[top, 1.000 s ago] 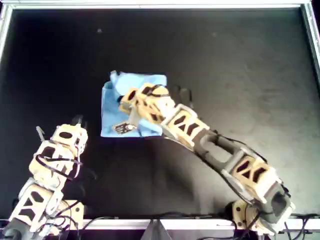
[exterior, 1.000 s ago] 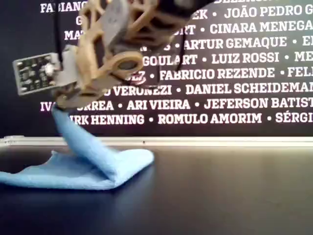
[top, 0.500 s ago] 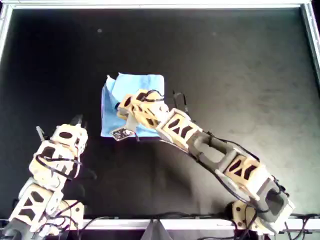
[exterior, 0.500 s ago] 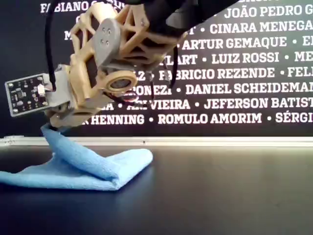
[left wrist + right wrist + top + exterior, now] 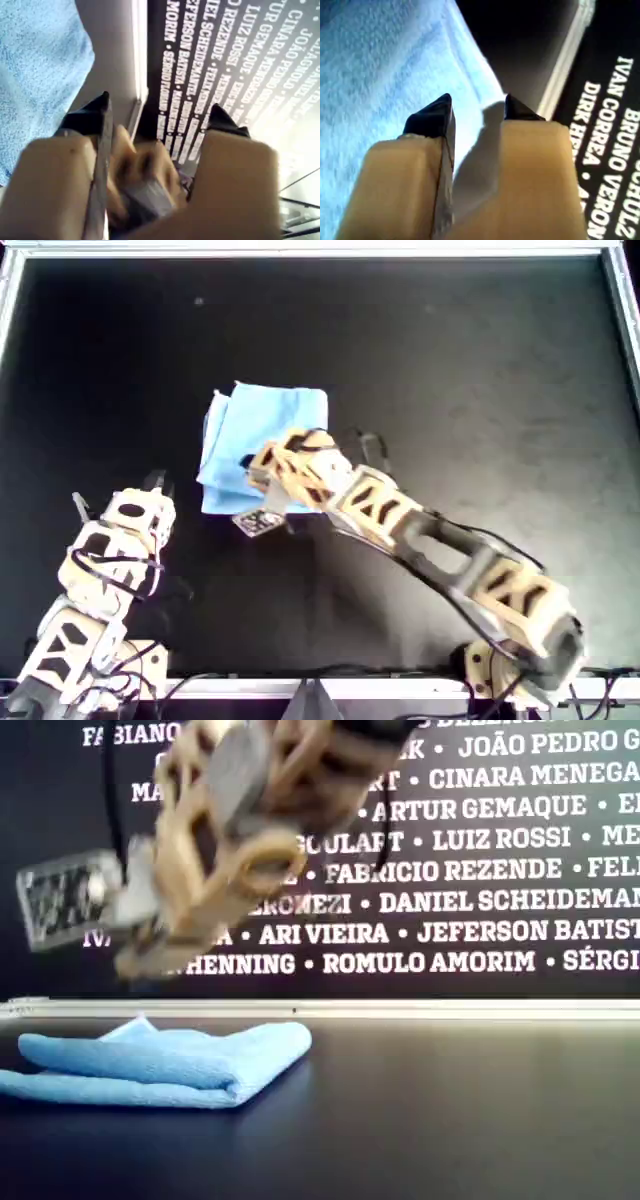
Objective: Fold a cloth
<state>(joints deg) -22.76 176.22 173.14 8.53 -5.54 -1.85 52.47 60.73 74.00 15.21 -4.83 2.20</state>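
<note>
Thin sky-blue fabric cloth [image 5: 262, 432] lay folded, flat on black worktop [image 5: 480, 390], left of centre in overhead view. Right gripper [image 5: 475, 112] above it, fingers apart, empty. Left gripper [image 5: 157, 112] fingers wide, empty.

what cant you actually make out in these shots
- Right gripper: motion-blurred in the exterior view.
- Cloth: its near edge sits under the right arm in the overhead view; its left end is cut off by the exterior view's edge.
- Left gripper: hazy, apart from the cloth.
</note>
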